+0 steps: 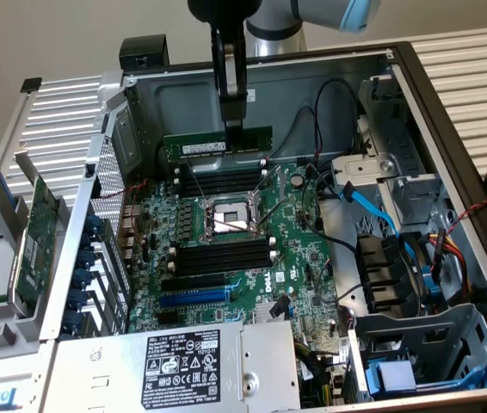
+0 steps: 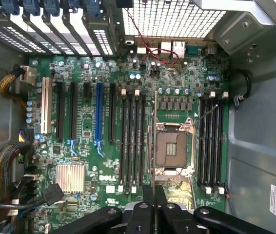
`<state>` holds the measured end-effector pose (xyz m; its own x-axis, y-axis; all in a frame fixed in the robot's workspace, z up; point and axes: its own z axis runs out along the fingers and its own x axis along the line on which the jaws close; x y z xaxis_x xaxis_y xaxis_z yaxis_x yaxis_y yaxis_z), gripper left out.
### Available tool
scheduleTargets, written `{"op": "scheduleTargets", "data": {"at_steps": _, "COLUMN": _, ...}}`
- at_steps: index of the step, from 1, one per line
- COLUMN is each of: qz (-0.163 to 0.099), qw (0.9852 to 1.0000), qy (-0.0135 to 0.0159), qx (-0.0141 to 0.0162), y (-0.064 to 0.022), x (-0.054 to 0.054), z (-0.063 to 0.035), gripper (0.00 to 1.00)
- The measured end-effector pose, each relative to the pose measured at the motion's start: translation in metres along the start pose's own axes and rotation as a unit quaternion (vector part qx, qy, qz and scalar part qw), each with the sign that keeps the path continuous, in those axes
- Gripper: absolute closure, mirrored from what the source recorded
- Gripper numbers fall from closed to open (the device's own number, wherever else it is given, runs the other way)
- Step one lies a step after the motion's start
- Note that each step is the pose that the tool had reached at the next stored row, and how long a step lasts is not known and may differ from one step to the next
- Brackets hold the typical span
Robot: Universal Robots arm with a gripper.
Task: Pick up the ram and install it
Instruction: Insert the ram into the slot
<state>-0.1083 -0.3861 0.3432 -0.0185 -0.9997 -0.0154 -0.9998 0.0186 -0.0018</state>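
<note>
The ram (image 1: pixel 218 144) is already picked up, so the work stands in its carrying-and-aligning stage: the hand (image 1: pixel 235 129) is closed down narrow on the stick's upper edge, near its middle, and holds it upright on its long edge in the air above the motherboard (image 1: pixel 291 271), touching nothing below. In the exterior view the stick hangs level, near the case's far wall (image 1: pixel 192 95) and over the memory slots (image 1: pixel 222 181) on that side of the processor socket (image 1: pixel 226 215); the second bank of slots (image 1: pixel 222 255) lies on the socket's other side, toward the power supply (image 1: pixel 183 366). In the wrist view the hand (image 2: pixel 153 204) looks straight down on the board and the ram (image 2: pixel 155 136) shows as a thin line running parallel to the slots, though I cannot tell which single slot it stands over. All the slots look bare. As I judge it, seating calls for the stick's lower edge to sit squarely over one slot, notch matched to the key, end clips open, then a straight, even press with no tilt.
</note>
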Motion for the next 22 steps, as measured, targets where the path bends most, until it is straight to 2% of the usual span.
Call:
{"op": "scheduleTargets", "data": {"at_steps": 14, "qz": 0.004, "qw": 1.0, "qy": 0.0002, "qx": 0.0002, "y": 0.0004, "x": 0.008, "z": 0.0093, "gripper": 0.87}}
{"op": "scheduleTargets", "data": {"at_steps": 17, "qz": 0.004, "qw": 1.0, "qy": 0.0007, "qx": 0.0018, "y": 0.0015, "x": 0.008, "z": 0.0121, "gripper": 0.87}}
{"op": "scheduleTargets", "data": {"at_steps": 22, "qz": 0.004, "qw": 1.0, "qy": 0.0045, "qx": 0.0065, "y": 0.0028, "x": 0.009, "z": 0.0152, "gripper": 0.87}}
